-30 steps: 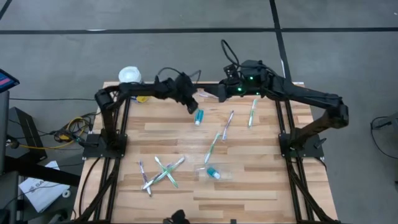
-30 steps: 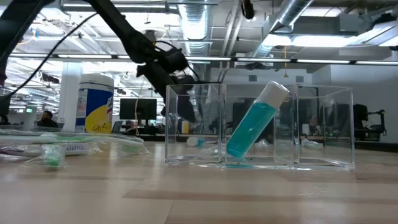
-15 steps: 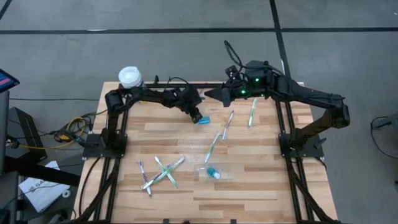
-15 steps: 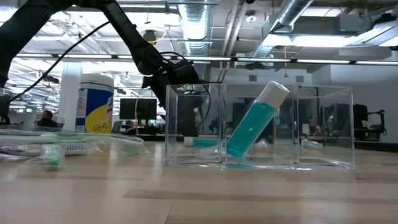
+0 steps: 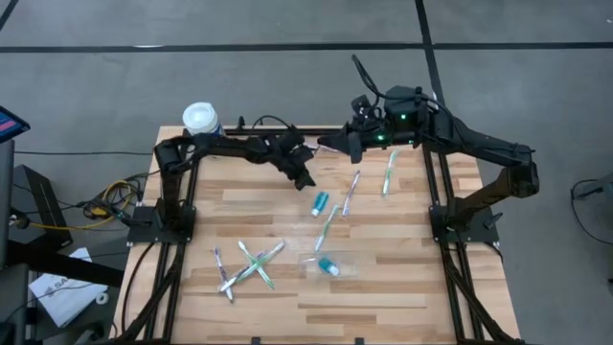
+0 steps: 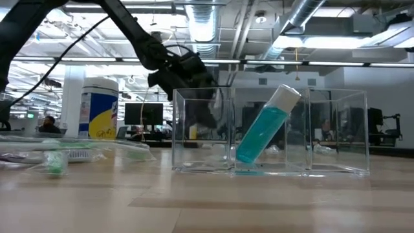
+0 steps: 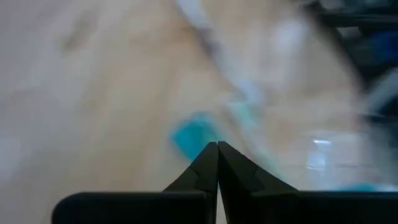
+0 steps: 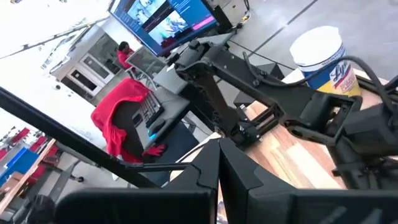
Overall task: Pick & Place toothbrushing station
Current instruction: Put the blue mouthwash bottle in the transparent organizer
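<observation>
High view: above, facing down at a slant; takes in the whole tabletop (image 5: 383,287), both arms and the grey floor around.
Low view: at tabletop level, facing level across the wood into the room; very near a clear box (image 6: 268,133) holding a tilted teal tube (image 6: 262,133).
Left wrist view: on the left arm, facing down past its closed left hand (image 7: 217,144), close to the wood; blurred.
Right wrist view: on the right arm, facing past its closed right hand (image 8: 218,142) across to the left arm and the room.
Shared: the canister (image 5: 200,119) shows in high, low (image 6: 99,108) and right wrist (image 8: 324,53) views.
</observation>
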Robot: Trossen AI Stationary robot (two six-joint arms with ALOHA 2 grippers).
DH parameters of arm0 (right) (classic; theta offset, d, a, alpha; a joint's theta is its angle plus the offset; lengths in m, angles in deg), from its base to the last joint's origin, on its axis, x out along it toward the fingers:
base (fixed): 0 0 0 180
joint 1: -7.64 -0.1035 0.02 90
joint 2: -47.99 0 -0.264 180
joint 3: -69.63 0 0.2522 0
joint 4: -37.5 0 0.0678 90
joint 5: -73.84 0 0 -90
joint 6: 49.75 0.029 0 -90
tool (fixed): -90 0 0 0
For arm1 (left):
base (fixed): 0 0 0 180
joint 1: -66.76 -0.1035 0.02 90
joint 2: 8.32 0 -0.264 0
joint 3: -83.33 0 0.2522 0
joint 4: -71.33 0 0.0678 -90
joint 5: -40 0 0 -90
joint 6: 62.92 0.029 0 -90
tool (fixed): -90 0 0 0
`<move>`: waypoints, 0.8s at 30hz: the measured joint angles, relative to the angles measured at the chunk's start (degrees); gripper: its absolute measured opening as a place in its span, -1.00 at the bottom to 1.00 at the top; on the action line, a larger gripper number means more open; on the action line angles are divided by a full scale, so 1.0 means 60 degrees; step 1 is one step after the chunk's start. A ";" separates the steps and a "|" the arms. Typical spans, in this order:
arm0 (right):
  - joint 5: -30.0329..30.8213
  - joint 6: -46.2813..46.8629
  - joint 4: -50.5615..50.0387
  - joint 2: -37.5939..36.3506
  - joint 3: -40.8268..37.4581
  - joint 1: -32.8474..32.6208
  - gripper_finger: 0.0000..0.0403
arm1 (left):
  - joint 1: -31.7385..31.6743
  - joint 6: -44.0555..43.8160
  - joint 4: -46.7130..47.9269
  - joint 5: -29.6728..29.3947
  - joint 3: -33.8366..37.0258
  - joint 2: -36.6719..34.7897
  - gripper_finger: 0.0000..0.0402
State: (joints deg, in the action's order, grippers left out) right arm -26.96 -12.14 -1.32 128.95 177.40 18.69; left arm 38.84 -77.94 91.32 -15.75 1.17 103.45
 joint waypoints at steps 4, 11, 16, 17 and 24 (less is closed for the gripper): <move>-0.0066 -0.0128 -0.0030 0.0000 0.0000 0.0052 -1.00 | -0.0052 0.0000 -0.0032 -0.0502 0.0000 -0.0412 -1.00; -0.0185 -0.1803 -0.1302 -0.0004 0.0012 0.0106 -1.00 | 0.0053 0.0045 -0.0192 -0.0103 0.0004 -0.1528 -0.98; -0.0194 -0.2318 -0.2005 0.0007 0.0000 0.0255 -1.00 | 0.0434 -0.0936 0.0594 0.0140 0.0104 -0.2302 -0.77; -0.0190 -0.2380 -0.1953 0.0004 0.0000 0.0259 -1.00 | 0.0561 -0.1085 0.0942 0.0025 0.0109 -0.2349 -0.68; -0.0267 -0.2951 -0.1433 -0.0124 0.0008 0.0482 -1.00 | 0.1629 -0.2432 0.1478 -0.2209 0.0120 -0.2010 -0.05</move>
State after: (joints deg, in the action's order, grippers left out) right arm -28.57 -29.84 -9.92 128.21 177.45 21.58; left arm 48.62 -92.54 100.19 -29.01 1.89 91.39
